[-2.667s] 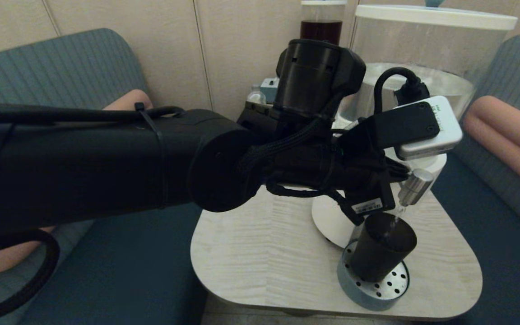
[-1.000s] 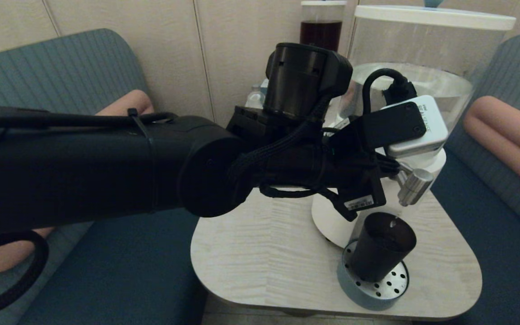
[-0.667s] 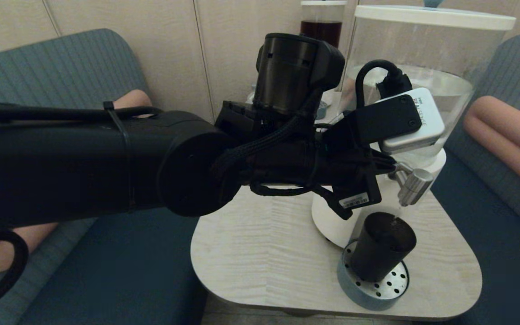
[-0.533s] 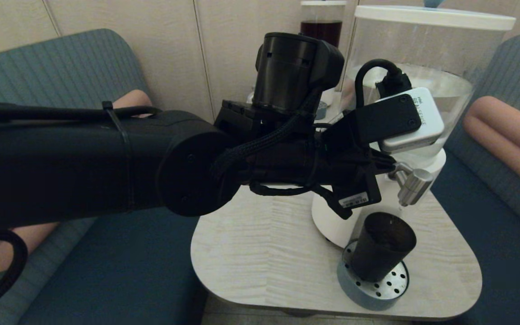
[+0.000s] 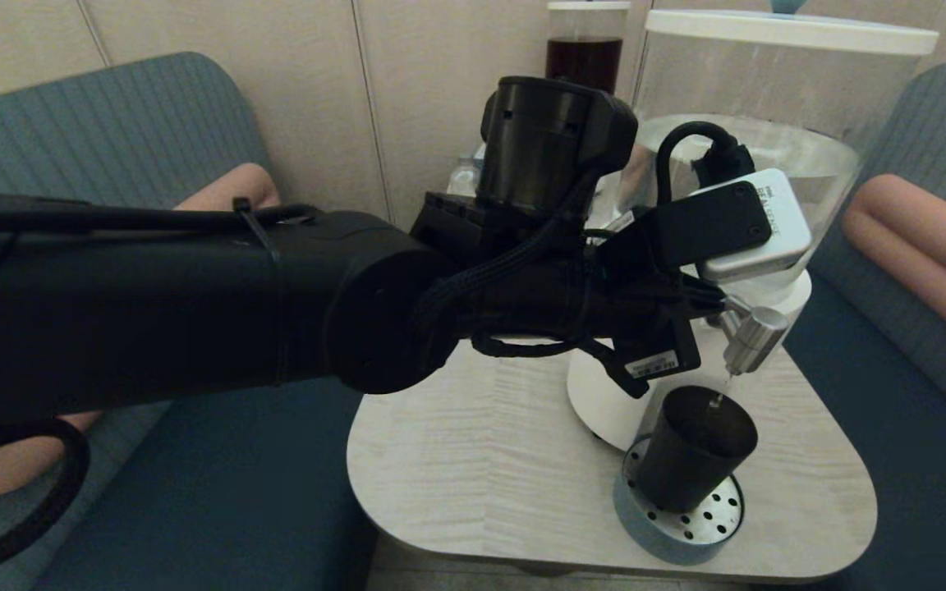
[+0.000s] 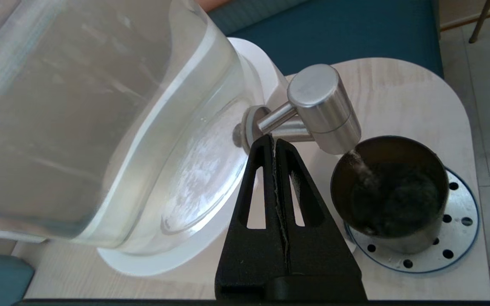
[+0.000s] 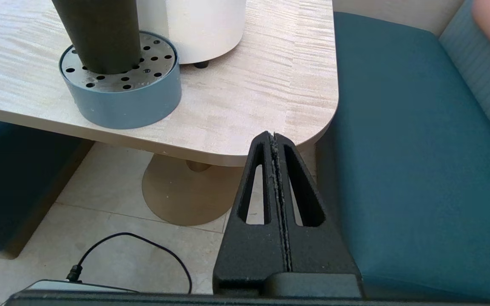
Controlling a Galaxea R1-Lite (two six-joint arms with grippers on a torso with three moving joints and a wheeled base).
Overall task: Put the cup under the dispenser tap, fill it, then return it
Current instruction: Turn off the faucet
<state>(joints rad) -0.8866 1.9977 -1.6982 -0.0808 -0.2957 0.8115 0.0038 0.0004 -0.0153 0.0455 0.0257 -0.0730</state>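
Right now your left gripper [image 6: 275,140] has its two fingers pressed flat together with nothing between them, and its tip sits against the stem of the dispenser tap [image 6: 322,109], just behind the steel barrel. The cup [image 6: 391,193] stands just beyond and below that tip, directly under the tap's spout, apart from the gripper. A thin stream of water falls from the spout into the cup, and you can see liquid already inside it. The cup rests upright on the round perforated drip tray [image 6: 462,225], which sits on the bench [image 5: 489,460] at the foot of the white dispenser base [image 6: 266,63]. The clear tank [image 6: 79,106] rises close alongside the gripper.

Your right gripper [image 7: 275,138] is also closed on nothing, fingers touching along their length. It hangs off the bench's rounded corner, above the tiled floor [image 7: 100,191] and beside the blue seat [image 7: 398,148], well apart from the cup [image 7: 98,29] and tray [image 7: 126,102].
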